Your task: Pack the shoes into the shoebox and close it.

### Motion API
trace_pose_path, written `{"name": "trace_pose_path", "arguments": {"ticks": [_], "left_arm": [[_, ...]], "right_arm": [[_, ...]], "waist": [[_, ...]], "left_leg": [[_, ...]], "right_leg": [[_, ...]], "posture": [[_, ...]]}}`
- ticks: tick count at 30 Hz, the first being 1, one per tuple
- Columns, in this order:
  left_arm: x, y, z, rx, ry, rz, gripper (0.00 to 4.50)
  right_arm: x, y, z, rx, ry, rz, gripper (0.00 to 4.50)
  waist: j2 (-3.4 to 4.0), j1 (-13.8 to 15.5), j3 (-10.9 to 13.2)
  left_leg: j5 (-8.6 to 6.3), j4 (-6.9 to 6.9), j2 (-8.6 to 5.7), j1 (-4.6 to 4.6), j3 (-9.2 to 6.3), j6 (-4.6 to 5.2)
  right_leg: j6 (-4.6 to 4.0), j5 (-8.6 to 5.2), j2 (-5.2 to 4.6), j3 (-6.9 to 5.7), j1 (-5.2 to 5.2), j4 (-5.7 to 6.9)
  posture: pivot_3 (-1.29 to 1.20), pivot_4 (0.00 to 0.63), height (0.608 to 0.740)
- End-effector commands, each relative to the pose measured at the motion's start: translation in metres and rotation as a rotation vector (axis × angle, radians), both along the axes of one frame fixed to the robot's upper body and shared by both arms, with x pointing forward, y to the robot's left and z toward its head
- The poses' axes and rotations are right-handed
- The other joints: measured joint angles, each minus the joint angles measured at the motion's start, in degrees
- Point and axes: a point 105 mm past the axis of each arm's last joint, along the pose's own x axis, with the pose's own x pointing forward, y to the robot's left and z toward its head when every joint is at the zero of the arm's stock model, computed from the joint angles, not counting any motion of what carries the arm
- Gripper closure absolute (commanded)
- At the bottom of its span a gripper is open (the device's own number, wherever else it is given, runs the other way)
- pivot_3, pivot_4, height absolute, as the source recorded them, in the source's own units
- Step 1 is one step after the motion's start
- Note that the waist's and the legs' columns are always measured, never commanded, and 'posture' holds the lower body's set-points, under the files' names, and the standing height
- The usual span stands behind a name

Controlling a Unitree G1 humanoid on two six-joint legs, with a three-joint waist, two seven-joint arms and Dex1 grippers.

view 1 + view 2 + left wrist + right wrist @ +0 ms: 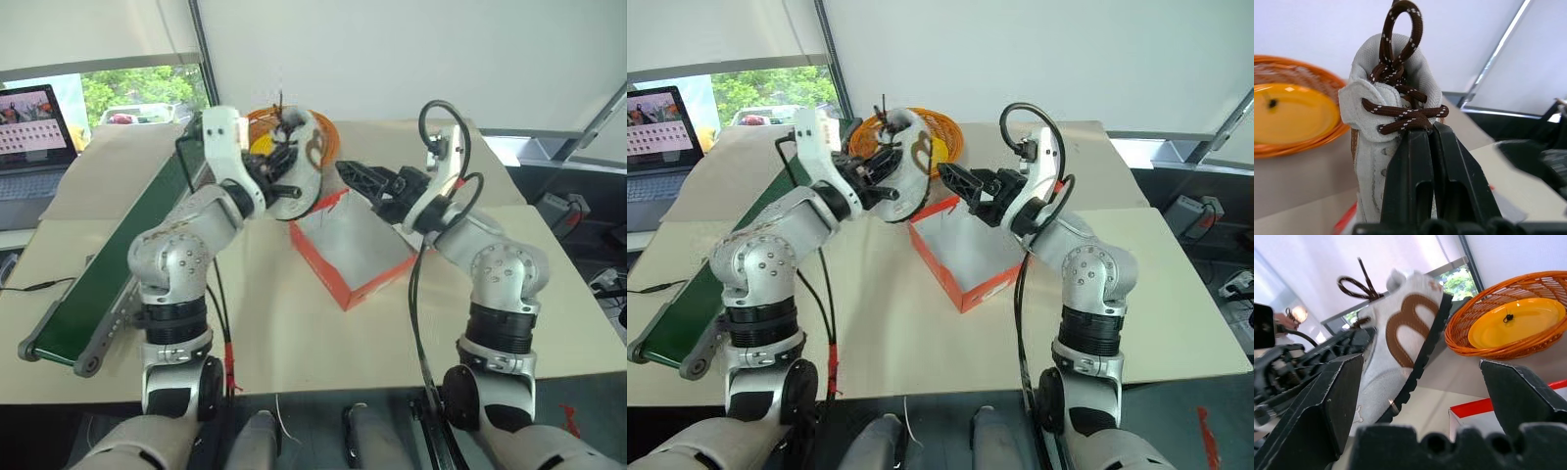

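Already lifted clear of the bench, one small cream sneaker with a brown side emblem and dark laces (1400,333) hangs in the air just beside the open red-orange cardboard shoebox (970,250), up by its far corner and not yet inside. That box lies on the pale bench (901,333) with its white interior showing bare, so as far as the pictures tell nothing is packed: this shoe has to go in, any other shoe as well (none can be made out elsewhere), and the lid then needs closing. The left gripper (1425,134) has its jaws clamped tight on the sneaker at the laced tongue, carrying it sole outward toward the other arm. The right gripper (955,181) faces it from across the box with jaws spread wide, holding nothing and touching nothing, the shoe lying between its fingers only by line of sight. Behind both stands a round orange wicker basket (1508,328).
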Motion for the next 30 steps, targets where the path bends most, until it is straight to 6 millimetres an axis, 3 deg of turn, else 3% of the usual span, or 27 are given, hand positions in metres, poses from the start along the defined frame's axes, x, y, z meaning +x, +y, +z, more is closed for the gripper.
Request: {"name": "trace_pose_path", "arguments": {"ticks": [1,11,14,24,26,30], "left_arm": [[-0.013,-0.021,0.026,-0.029,-0.085,-0.066,4.47],[-0.02,-0.045,0.036,-0.094,-0.081,-0.138,4.47],[-0.019,-0.049,0.038,-0.101,-0.084,-0.145,4.5],[-0.015,-0.047,0.039,-0.112,-0.079,-0.131,4.5],[-0.015,-0.046,0.039,-0.113,-0.081,-0.127,4.5],[-0.014,-0.045,0.039,-0.111,-0.085,-0.123,4.5]], "right_arm": [[-0.002,-0.001,0.009,0.06,-0.014,-0.004,0.0],[0.002,-0.004,0.01,0.079,-0.014,-0.038,0.0],[0.002,-0.005,0.013,0.104,-0.02,-0.034,0.71],[0.001,-0.004,0.02,0.145,-0.033,-0.015,4.01],[0.0,-0.003,0.021,0.15,-0.035,-0.011,4.35],[0.0,-0.002,0.023,0.154,-0.04,-0.008,4.4]], "waist": [[0.01,0.1,0.0],[0.01,0.1,0.0],[0.01,0.2,0.0],[0.01,0.2,0.0],[0.01,0.2,0.0],[0.01,0.1,0.0]], "left_leg": [[0.0,0.0,0.0,0.02,0.01,0.0],[0.0,0.01,-0.01,-0.01,0.02,0.0],[0.0,0.01,-0.01,-0.01,0.02,0.0],[0.0,0.01,0.0,-0.02,0.02,0.0],[0.0,0.01,-0.01,-0.02,0.02,0.0],[0.0,0.01,0.0,-0.01,0.02,0.0]], "right_leg": [[0.0,0.0,0.0,0.0,0.02,0.0],[0.0,0.0,0.0,0.0,0.02,-0.04],[0.0,0.0,0.01,0.0,0.04,-0.04],[0.01,-0.01,0.02,0.0,0.04,-0.05],[0.01,-0.01,0.02,0.0,0.04,-0.06],[0.01,-0.01,0.02,0.0,0.03,-0.06]], "posture": [[0.0,0.15,0.74],[0.0,0.15,0.74],[0.0,0.15,0.74],[0.0,0.15,0.74],[0.0,0.15,0.74],[0.0,0.15,0.74]]}}
